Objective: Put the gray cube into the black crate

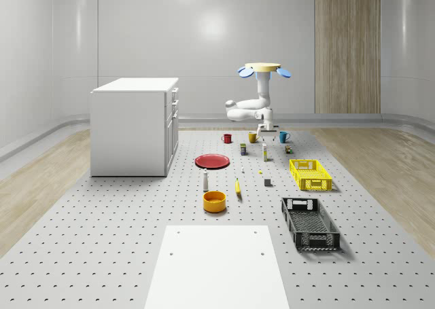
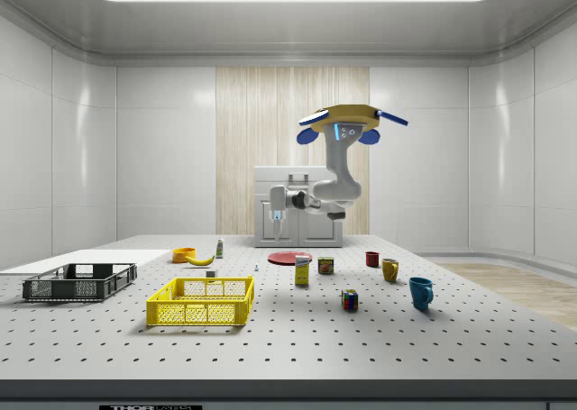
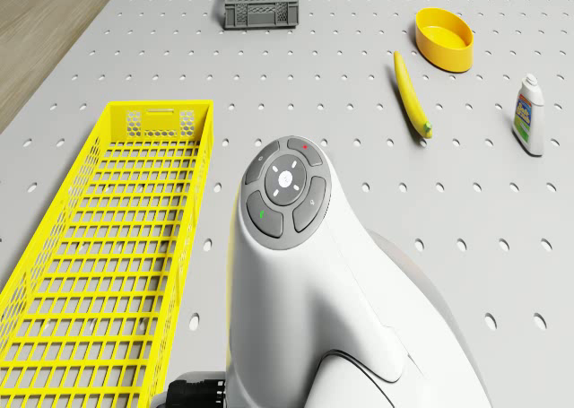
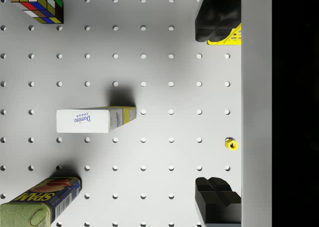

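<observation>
Whole-scene view: the drone (image 1: 264, 69) hovers above the far end of the perforated counter (image 1: 122, 234), over the row of mugs, with the arm (image 1: 253, 105) folded beneath it and the tool (image 1: 266, 127) pointing down. The gray cube (image 1: 268, 183) sits on the counter between the yellow banana (image 1: 238, 186) and the yellow crate (image 1: 310, 174). The black crate (image 1: 310, 223) lies nearer the camera, well apart from the cube.

Side view: the drone (image 2: 347, 122) is airborne; the tool (image 2: 276, 217) hangs well above the counter. The black crate (image 2: 79, 281) stands at the view's left.

Drone view: the arm's wrist housing (image 3: 296, 273) is beside the yellow crate (image 3: 108, 247).

Wrist view: the two dark fingers (image 4: 217, 20) stand wide apart, holding nothing. Below lie a sugar box (image 4: 94, 120), a Spam can (image 4: 42, 202) and a colour-puzzle cube (image 4: 39, 4).
</observation>
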Motion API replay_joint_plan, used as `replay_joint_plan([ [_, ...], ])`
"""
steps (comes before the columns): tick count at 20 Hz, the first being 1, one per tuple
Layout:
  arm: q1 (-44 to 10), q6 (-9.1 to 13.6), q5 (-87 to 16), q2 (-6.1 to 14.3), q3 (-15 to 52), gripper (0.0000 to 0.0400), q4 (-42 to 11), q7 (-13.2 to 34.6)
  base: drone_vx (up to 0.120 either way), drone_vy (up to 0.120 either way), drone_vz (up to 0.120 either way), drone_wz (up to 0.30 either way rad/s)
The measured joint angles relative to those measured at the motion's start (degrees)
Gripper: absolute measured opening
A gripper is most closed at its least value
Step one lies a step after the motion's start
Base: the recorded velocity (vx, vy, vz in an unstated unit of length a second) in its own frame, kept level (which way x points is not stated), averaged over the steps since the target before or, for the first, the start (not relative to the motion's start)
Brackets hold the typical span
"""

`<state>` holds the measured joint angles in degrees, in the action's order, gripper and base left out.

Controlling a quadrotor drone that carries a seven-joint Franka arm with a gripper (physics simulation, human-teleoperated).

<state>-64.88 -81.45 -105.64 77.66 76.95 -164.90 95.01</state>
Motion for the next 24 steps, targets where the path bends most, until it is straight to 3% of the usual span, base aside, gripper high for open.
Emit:
replay_joint_plan([
  [5,-0.2,-0.8,0.4,0.9,0.2,0.0400,0.0,0.2,0.120,0.000,0.000,0.000],
  [11,-0.5,-1.8,0.8,1.9,0.4,0.0400,0.1,0.4,0.120,0.000,-0.120,0.000],
  [17,-0.7,-2.6,1.2,2.8,0.6,0.0400,0.1,0.6,0.120,-0.120,-0.120,0.000],
  [24,-0.9,-3.6,1.7,3.9,0.7,0.0400,0.2,0.8,0.120,-0.080,-0.040,0.000],
])
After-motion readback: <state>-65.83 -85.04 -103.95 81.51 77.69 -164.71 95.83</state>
